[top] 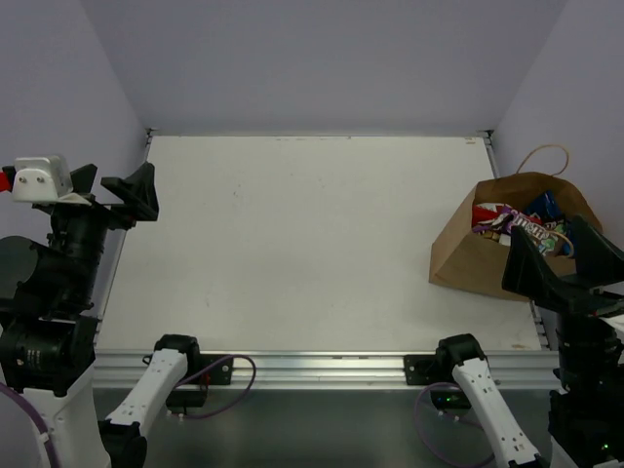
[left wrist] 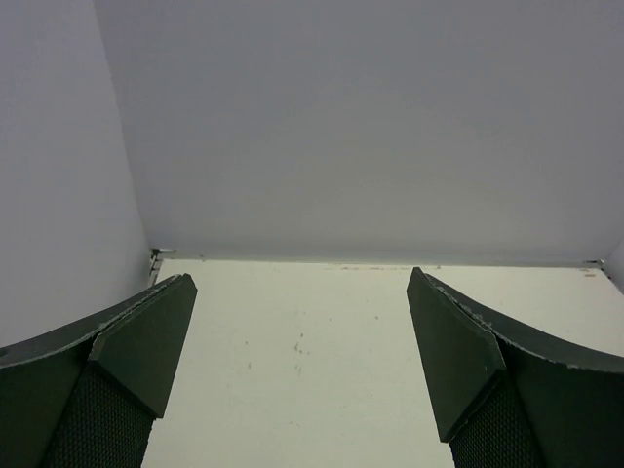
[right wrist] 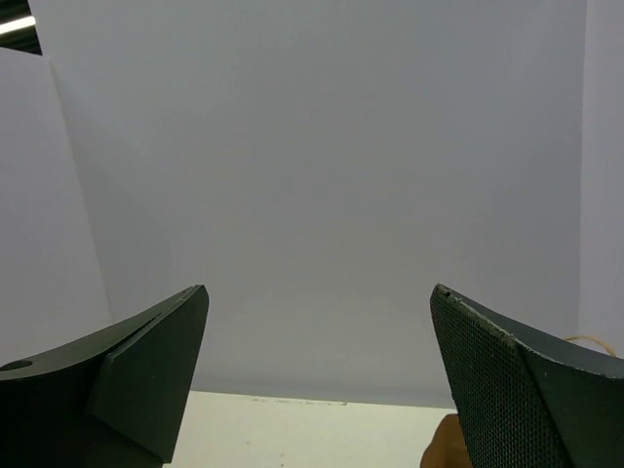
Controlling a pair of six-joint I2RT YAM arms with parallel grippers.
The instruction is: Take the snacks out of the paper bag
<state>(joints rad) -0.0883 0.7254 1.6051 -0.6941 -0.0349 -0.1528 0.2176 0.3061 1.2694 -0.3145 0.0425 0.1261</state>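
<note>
Soft, even light from above; desk (top: 312, 244) bright, almost washed out, no hard shadows; walls (top: 322, 58) pale lilac, dimmer toward corners; glaring strip (right wrist: 12, 24) in the right wrist view's top-left corner; near jaws dark, edges slightly soft.

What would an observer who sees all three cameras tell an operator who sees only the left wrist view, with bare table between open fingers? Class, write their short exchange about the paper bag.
Operator: I see only bare table. Where is the paper bag?
Observer: The paper bag sits at the right edge of the table, outside your view.
Operator: Are the snacks out of it?
Observer: No. The snacks show as colourful packets inside its open mouth.
</note>
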